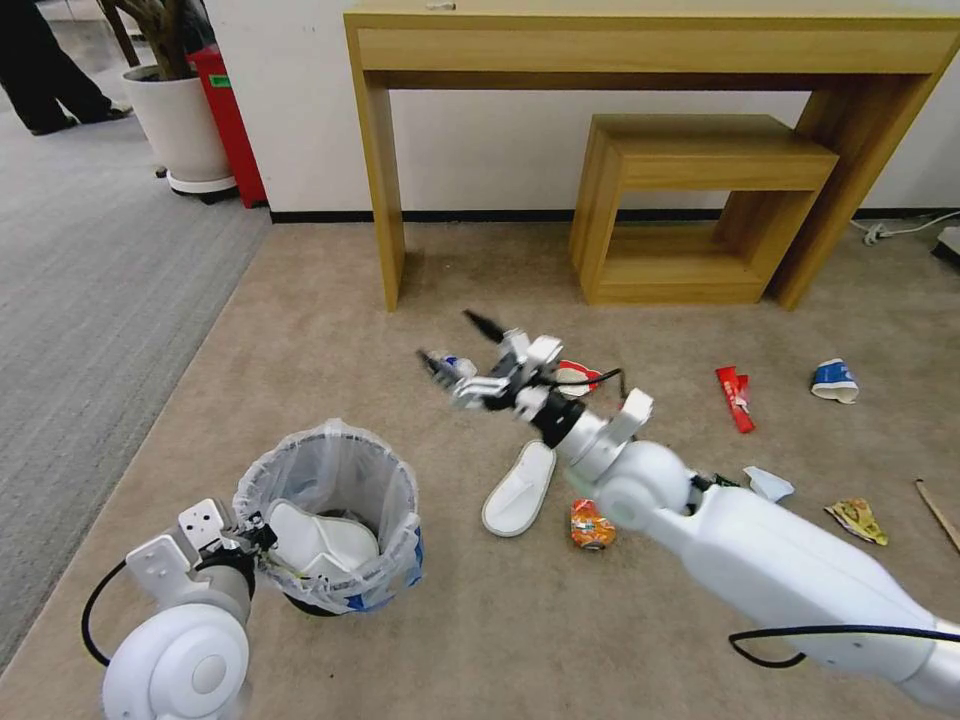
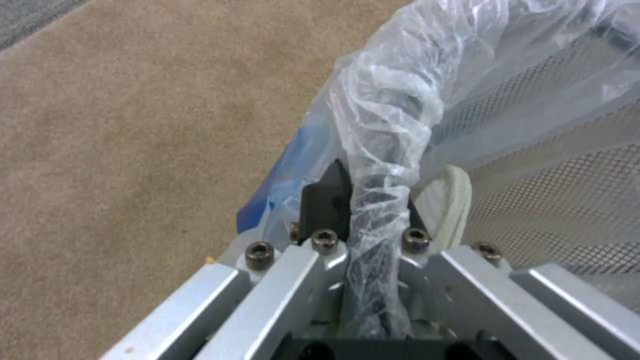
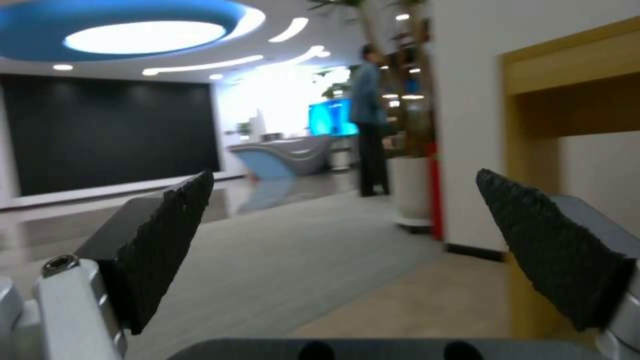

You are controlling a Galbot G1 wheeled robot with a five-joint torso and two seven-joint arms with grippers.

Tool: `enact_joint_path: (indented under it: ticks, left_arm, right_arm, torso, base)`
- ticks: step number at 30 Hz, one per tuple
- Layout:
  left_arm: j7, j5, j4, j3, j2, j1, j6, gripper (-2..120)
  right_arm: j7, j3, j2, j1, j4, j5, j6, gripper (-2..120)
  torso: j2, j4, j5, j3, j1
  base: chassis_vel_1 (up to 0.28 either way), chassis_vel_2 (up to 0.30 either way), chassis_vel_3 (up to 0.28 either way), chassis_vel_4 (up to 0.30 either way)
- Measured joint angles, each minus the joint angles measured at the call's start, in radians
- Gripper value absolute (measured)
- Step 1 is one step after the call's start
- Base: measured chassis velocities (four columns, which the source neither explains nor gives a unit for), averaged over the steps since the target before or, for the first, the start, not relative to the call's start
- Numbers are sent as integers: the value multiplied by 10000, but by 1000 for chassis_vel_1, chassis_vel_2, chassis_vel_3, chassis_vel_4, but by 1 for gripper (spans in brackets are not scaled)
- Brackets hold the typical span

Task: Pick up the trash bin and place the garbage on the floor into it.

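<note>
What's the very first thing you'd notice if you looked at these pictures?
The big white right arm, its open right pincer hanging above the litter on the beige floor. Next, the trash bin near the robot's left side, the left pincer clamped on its bagged rim, one white slipper inside and another slipper beside it.

**Hidden, cropped, blurred**

Beside the trash bin [image 1: 330, 515]: left gripper [image 1: 262, 530] fingertips buried in bag folds. Beyond it, small item under right gripper [image 1: 462, 353] half covered, unreadable. Farther right, wooden stick [image 1: 938, 514] clipped by the edge.
</note>
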State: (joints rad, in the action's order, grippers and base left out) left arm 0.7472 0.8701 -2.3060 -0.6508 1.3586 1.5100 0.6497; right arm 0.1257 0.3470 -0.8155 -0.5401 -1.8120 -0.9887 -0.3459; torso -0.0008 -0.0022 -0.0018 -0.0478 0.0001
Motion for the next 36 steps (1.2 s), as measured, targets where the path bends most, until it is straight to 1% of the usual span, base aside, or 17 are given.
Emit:
enact_joint_path:
  ticks: [2,3,6,7,10,12,15,17,19,27,30,31,34,36]
  left_arm:
    - [3,3,31,-5,-21,-7,-11,1]
    - [3,3,31,-5,-21,-7,-11,1]
    - [4,4,56,-8,-34,-29,-22,1]
    - [4,4,56,-8,-34,-29,-22,1]
    - [4,4,71,-17,-64,-62,-29,1]
    - [4,4,72,-18,-70,-65,-30,1]
    - [3,7,82,-3,-103,-76,-34,1]
    - [2,7,86,-2,-107,-79,-35,1]
    - [-2,12,95,6,-131,-94,-38,1]
    - [-16,14,177,62,-123,-129,-45,1]
    - [-38,5,202,80,-128,-112,-52,1]
    - [-38,5,202,80,-128,-112,-52,1]
    - [-43,4,209,83,-165,-111,-58,1]
    - [-46,5,212,84,-176,-116,-61,1]
  right_arm:
    - [-281,-548,249,-249,34,-47,103,100]
    - [-281,-548,249,-249,34,-47,103,100]
    - [-658,-1198,609,-613,93,-34,307,100]
    - [-658,-1198,609,-613,93,-34,307,100]
    - [-1018,-1717,976,-1035,104,38,455,100]
    - [-1074,-1793,1026,-1111,110,57,480,100]
    - [-1607,-2298,1335,-1814,280,316,687,100]
    - [-1672,-2389,1375,-1979,341,387,743,100]
    - [-1853,-2583,1488,-2519,531,540,847,100]
    - [-2283,-2773,1538,-3602,697,837,1142,100]
    - [-2564,-3102,1436,-4258,784,1319,1223,100]
    - [-2564,-3102,1436,-4258,784,1319,1223,100]
    - [-2574,-3591,1239,-4781,791,1899,1082,100]
    - [-2571,-3730,1203,-4922,784,2033,1016,100]
  torso:
    - [0,0,0,0,0]
    - [0,0,0,0,0]
    - [0,0,0,0,0]
    - [0,0,0,0,0]
    - [0,0,-2,1,0]
    - [1,0,-2,0,0]
    - [1,1,0,1,0]
    - [1,1,0,0,0]
    - [1,0,0,0,0]
    - [0,1,-1,0,0]
    - [0,-1,-2,1,0]
    - [0,-1,-2,1,0]
    - [1,1,-1,1,0]
    - [0,1,-3,1,0]
  base:
    - [0,0,0,0]
    - [0,0,0,0]
    - [0,0,0,0]
    - [0,0,0,0]
    - [0,0,0,0]
    - [0,0,0,0]
    - [0,0,0,0]
    - [0,0,0,0]
    - [0,0,0,0]
    - [0,0,0,0]
    - [0,0,0,0]
    - [0,0,0,0]
    - [0,0,0,0]
    - [0,0,0,0]
